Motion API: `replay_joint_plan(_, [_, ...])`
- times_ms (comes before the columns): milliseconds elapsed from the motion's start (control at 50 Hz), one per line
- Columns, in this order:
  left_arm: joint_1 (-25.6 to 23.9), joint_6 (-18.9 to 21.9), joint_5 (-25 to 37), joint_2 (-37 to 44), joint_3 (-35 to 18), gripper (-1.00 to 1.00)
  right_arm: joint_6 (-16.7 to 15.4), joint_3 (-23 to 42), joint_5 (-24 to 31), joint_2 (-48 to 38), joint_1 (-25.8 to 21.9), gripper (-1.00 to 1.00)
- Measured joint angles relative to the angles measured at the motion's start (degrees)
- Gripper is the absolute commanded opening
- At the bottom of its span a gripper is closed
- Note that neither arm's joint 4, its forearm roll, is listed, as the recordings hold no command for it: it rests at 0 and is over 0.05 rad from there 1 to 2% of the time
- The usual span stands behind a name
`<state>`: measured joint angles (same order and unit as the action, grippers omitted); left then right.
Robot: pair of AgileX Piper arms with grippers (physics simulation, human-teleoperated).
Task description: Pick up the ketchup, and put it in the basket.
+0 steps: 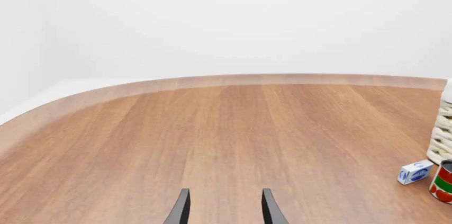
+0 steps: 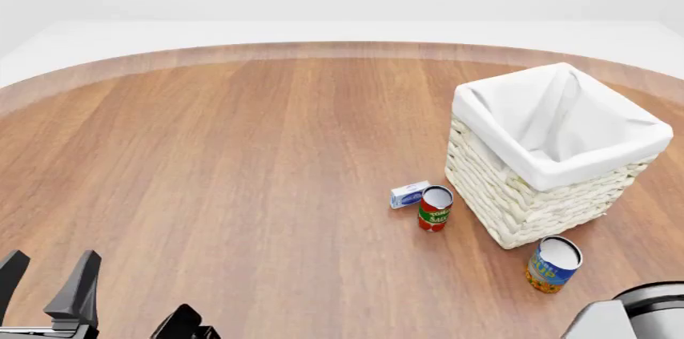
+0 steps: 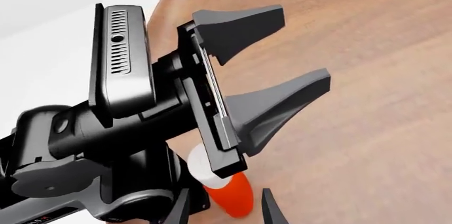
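- Right gripper (image 3: 220, 211): seen in the right wrist view and at the bottom edge of the front view, fingers apart, empty, aimed at the ketchup (image 3: 229, 195). The bottle's white cap and red-orange body show just ahead of the fingertips, partly hidden behind the left arm's wrist.
- Ketchup: near table edge, close by the left arm; not visible in the front view.
- Left gripper (image 2: 48, 271): fingers apart, empty, idle over bare table (image 2: 214, 179).
- Step, as judged: approach, grasp not yet made. Next move calls for advancing around the bottle without striking the left arm, then closing.
- Small blue-and-white box (image 2: 408, 194) and red-and-green can (image 2: 434, 207): mid-table, just beside the basket.
- Blue-and-yellow can (image 2: 553, 264): near the basket's front corner.
- Basket (image 2: 534, 195): farther right, upright, white lining, empty.
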<state>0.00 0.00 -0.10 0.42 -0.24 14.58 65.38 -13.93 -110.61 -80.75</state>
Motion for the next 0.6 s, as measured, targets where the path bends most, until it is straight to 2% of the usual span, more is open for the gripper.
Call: replay_joint_plan(600, [0.0,0.0,0.0,0.0,0.0,1.0,-0.25,7.03,3.73,-5.12,-0.04,1.0])
